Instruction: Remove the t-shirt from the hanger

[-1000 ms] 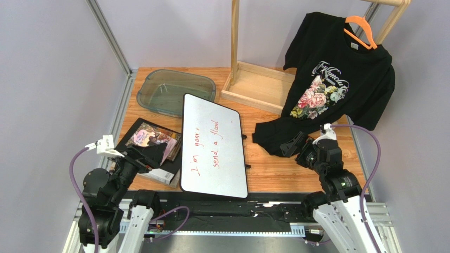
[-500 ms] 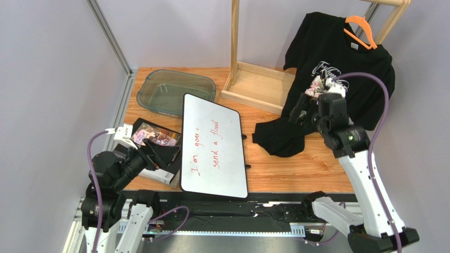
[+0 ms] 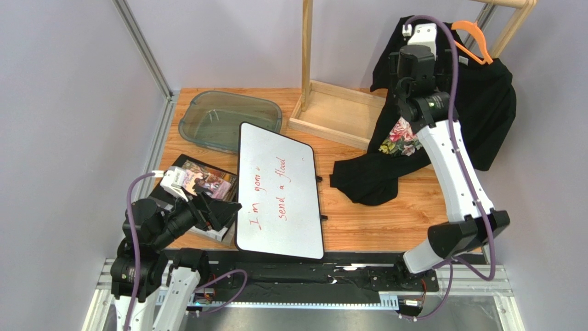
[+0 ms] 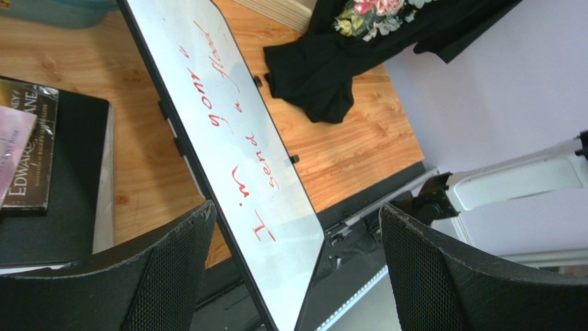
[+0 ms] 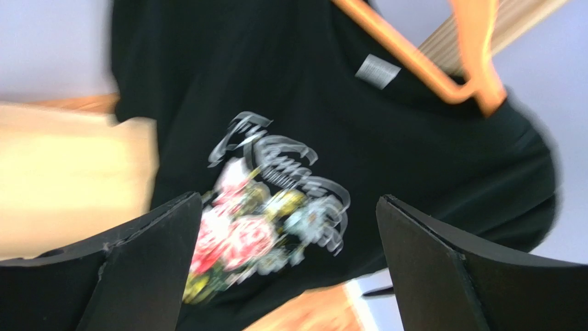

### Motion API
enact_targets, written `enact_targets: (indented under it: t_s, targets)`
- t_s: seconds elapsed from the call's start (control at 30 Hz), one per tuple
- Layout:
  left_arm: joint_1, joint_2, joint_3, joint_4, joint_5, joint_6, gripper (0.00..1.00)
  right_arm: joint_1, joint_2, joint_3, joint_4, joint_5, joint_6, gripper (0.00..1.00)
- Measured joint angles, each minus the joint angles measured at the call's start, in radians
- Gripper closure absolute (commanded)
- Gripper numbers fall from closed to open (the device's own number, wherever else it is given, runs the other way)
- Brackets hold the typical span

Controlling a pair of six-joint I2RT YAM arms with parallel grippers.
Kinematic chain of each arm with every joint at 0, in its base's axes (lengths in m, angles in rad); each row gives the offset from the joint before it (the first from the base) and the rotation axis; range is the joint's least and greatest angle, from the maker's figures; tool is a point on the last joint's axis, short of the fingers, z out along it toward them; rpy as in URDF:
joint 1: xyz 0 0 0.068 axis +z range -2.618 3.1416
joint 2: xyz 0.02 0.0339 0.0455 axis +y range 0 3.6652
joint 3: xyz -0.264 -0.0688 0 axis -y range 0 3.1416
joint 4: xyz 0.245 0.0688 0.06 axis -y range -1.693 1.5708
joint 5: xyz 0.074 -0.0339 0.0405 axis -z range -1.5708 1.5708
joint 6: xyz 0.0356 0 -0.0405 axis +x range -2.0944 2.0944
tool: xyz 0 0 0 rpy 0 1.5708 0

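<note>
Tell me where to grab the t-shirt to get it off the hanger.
Probably the shoulder cloth beside the collar label, pinched from the chest side, which the open right gripper faces. There the t-shirt drapes over the hanger's sloping arm, so that fold should slide down off its end.

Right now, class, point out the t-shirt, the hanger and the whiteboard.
t-shirt (image 5: 255, 234): right wrist view, floral print.
hanger (image 5: 404, 56): right wrist view, orange arm.
whiteboard (image 3: 300, 221): top external view, white face.
</note>
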Motion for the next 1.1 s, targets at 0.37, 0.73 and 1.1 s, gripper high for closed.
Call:
enact_targets:
  t_s: [0.37,0.73,1.1]
  targets:
    - [0.000,0.043,-0.010,0.011,0.079,0.017,0.11,-0.116,0.116,0.027,0.357,0.113,-0.306,0.00]
    - [0.000,0.067,-0.058,0.014,0.078,-0.005,0.16,-0.154,0.124,0.103,0.428,0.055,-0.315,0.00]
    - [0.000,0.077,-0.051,0.039,0.062,-0.084,0.17,-0.277,0.144,0.147,0.418,-0.076,-0.243,0.01]
